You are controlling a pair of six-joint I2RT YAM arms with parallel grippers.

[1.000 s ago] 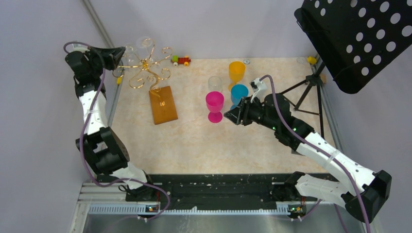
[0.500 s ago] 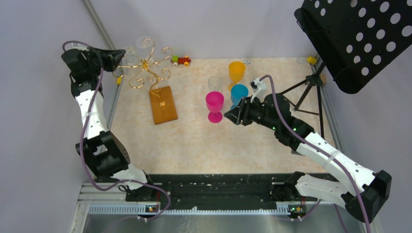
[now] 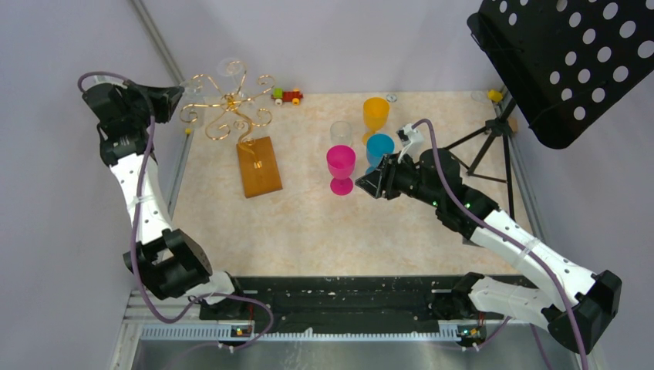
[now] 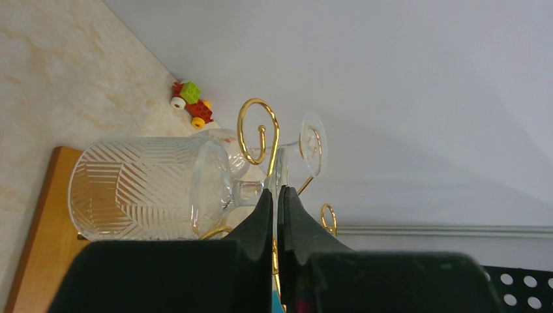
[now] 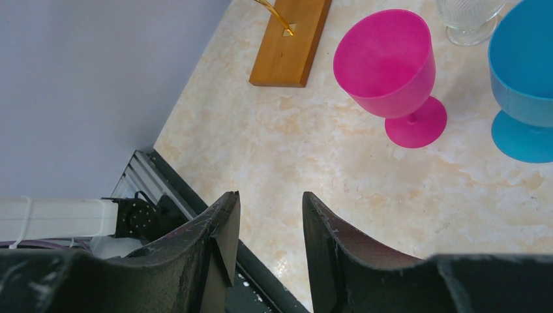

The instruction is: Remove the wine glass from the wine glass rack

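Observation:
The gold wire wine glass rack stands on its brown wooden base at the back left. In the left wrist view my left gripper is shut on the thin foot of a clear wine glass with a patterned bowl, lying sideways beside a gold curl. Seen from above, that gripper sits just left of the rack's arms; whether the glass is free of the wire is unclear. A second clear glass still hangs on the rack. My right gripper is open and holds nothing, near a pink goblet.
Pink, blue and orange goblets and a clear glass stand mid-table. A black music stand on a tripod overhangs the right side. A toy train lies by the back wall.
My left arm has drawn leftward, away from the rack, carrying the clear glass with it. The right arm has not moved.

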